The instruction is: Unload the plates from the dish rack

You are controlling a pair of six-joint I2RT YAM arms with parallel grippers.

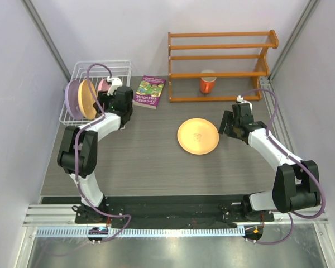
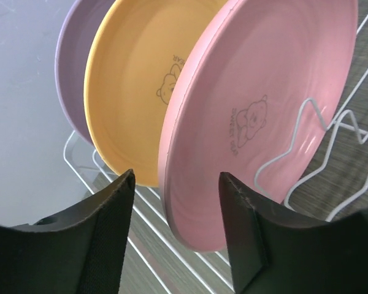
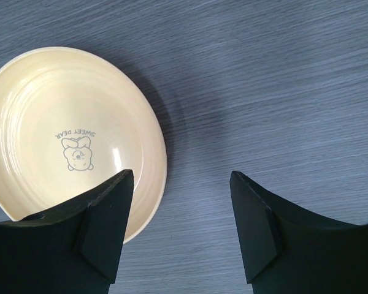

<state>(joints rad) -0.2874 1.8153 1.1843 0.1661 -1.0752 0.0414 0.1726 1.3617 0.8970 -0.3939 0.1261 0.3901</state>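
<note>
The white wire dish rack (image 1: 121, 68) stands at the back left and holds three upright plates: lavender (image 1: 72, 99), yellow-orange (image 1: 88, 99) and pink (image 1: 103, 85). In the left wrist view the pink plate (image 2: 264, 116) is nearest, with the yellow-orange plate (image 2: 135, 86) and lavender plate (image 2: 70, 67) behind it. My left gripper (image 2: 176, 184) is open, its jaws on either side of the pink plate's lower rim, not closed on it. A yellow-orange plate (image 1: 197, 136) lies flat on the table, and also shows in the right wrist view (image 3: 67, 135). My right gripper (image 3: 181, 184) is open and empty just right of it.
An orange wooden shelf (image 1: 220, 66) stands at the back right with an orange mug (image 1: 207, 84) under it. A book (image 1: 150, 91) lies beside the rack. Rack wires (image 2: 313, 122) rise right of the pink plate. Grey walls close in left and right.
</note>
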